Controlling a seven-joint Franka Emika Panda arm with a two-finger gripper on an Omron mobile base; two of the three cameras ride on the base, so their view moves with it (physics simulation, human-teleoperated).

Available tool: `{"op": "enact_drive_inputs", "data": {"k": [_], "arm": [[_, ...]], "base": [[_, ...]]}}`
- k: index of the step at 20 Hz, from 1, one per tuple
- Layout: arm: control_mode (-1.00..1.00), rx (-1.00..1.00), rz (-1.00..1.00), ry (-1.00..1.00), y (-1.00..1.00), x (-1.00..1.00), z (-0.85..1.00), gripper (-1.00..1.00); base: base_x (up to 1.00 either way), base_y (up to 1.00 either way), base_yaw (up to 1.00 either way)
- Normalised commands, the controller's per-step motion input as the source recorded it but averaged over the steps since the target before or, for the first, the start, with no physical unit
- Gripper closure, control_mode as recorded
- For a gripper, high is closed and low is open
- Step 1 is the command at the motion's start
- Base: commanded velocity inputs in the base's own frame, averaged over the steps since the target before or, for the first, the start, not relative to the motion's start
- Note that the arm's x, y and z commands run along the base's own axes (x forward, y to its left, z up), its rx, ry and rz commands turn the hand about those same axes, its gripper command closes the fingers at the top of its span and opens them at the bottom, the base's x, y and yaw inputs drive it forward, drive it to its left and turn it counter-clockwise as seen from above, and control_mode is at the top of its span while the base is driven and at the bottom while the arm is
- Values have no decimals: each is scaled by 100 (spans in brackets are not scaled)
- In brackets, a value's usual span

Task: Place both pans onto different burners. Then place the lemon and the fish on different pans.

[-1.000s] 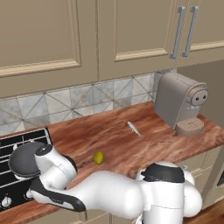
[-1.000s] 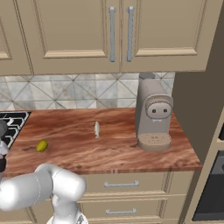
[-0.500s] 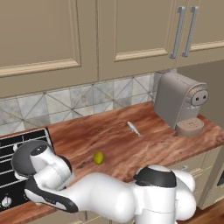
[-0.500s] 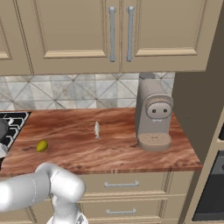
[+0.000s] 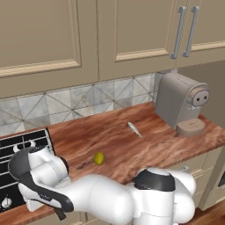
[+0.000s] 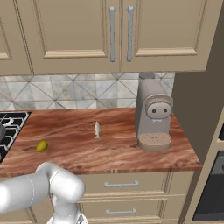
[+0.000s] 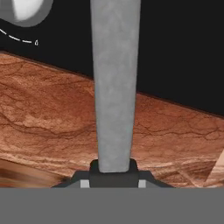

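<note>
In the hand view my gripper [image 7: 113, 169] is shut on a long grey pan handle [image 7: 114, 83] that runs straight up from the fingertips. The handle crosses the wooden counter edge and reaches over the black hob [image 7: 175, 52]. The pan's bowl lies beyond the top of that view. The lemon [image 5: 99, 158] lies on the counter just right of the hob [image 5: 17, 149], and it also shows as the lemon [image 6: 42, 145] in the right base view. The fish [image 5: 135, 128] lies further right, mid-counter, seen too as the fish [image 6: 97, 129]. My arm curls low over the hob's front corner.
A grey coffee machine [image 5: 180, 103] stands at the counter's right end, also the coffee machine [image 6: 153, 116]. A hob knob [image 7: 26, 11] shows at the hand view's top left. Wall cabinets hang above the tiled backsplash. Drawers run under the counter [image 6: 109, 148].
The arm has sunk slightly and edged left over the hob's front. The grip on the handle is unchanged. Lemon and fish have not moved.
</note>
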Motion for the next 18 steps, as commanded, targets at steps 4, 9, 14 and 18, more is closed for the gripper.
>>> {"op": "enact_drive_inputs", "data": {"k": [4, 9, 14, 18], "arm": [[-100, 0, 0, 10, 33, -2, -3, 100], [-100, -3, -1, 7, 14, 0, -1, 100], [-100, -6, -4, 8, 1, -12, 0, -100], [-100, -4, -4, 7, 0, -34, 0, -100]], "base": [[0, 0, 0], [0, 0, 0], [0, 0, 0], [0, 0, 0]]}}
